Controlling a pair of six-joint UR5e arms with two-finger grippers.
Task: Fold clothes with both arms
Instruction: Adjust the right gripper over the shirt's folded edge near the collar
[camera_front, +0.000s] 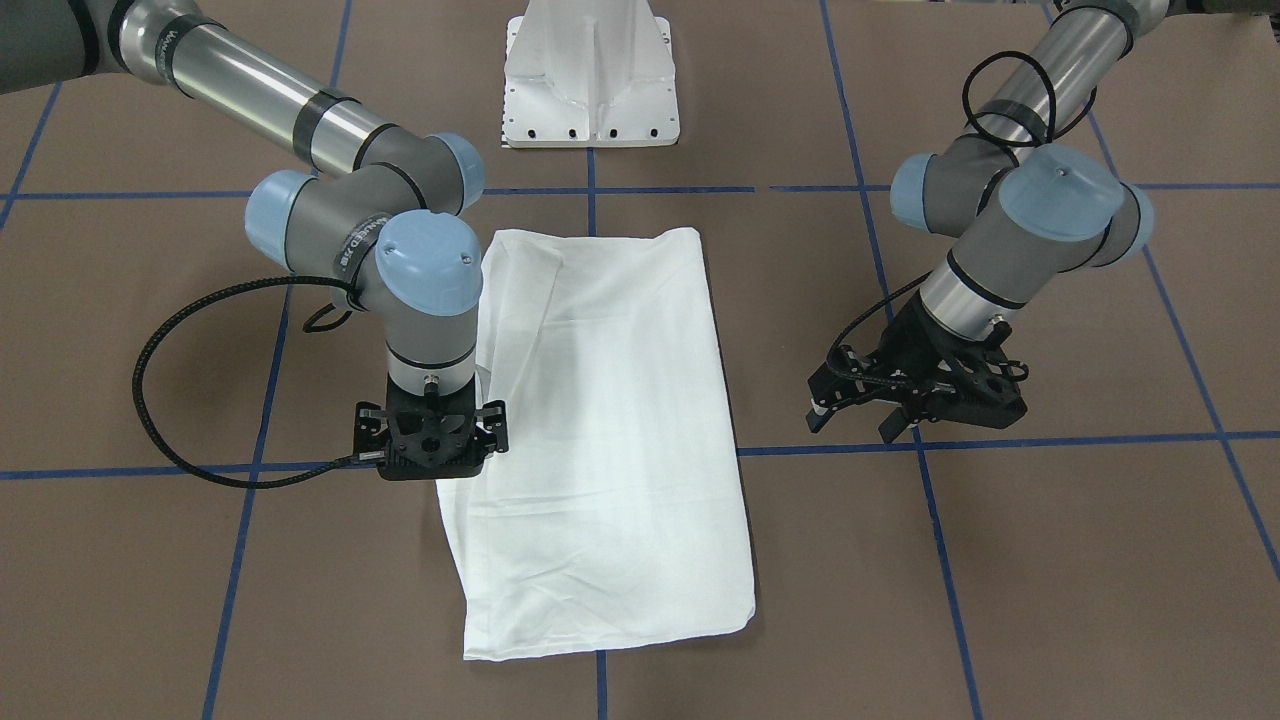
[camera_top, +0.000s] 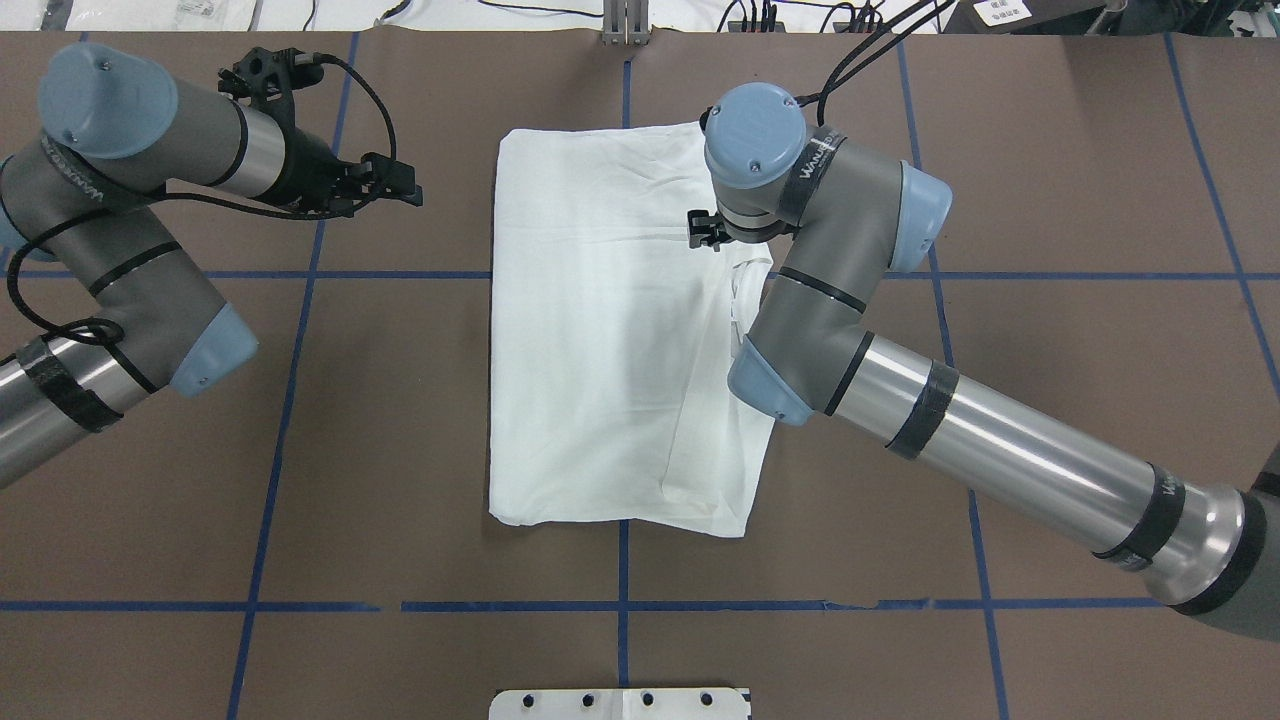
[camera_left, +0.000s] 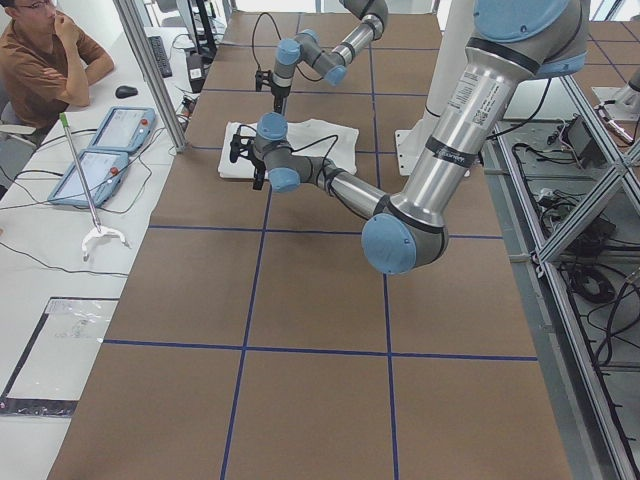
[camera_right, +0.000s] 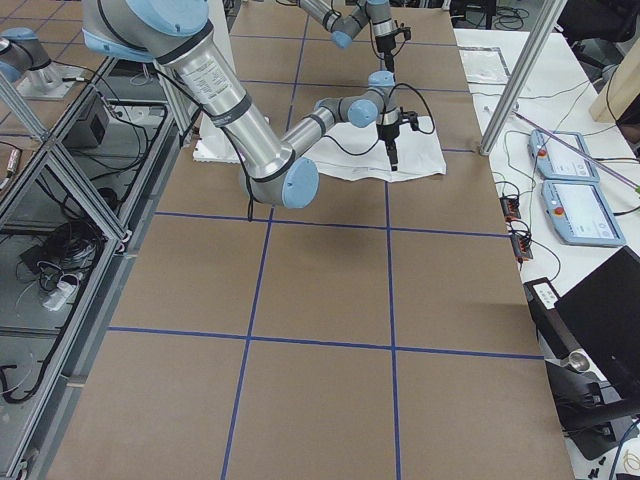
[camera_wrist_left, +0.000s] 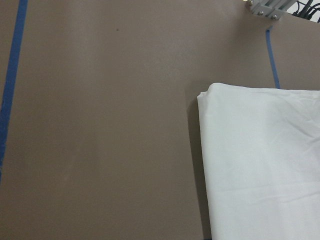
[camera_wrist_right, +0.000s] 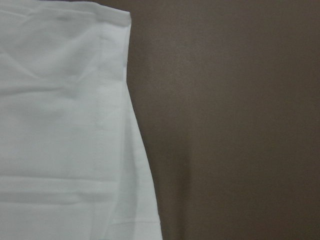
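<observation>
White shirt folded into a long rectangle, one arm at either side.

The shirt (camera_front: 610, 430) lies flat at the middle of the brown table (camera_front: 1050, 580), between the two arms, its long sides running near to far. The right gripper (camera_front: 430, 445) points straight down over the shirt's right edge. Its fingers are spread, but I cannot tell whether they touch the cloth. The left gripper (camera_front: 852, 420) hangs tilted over bare table left of the shirt, well apart from it — fingers spread, grasping nothing.
</observation>
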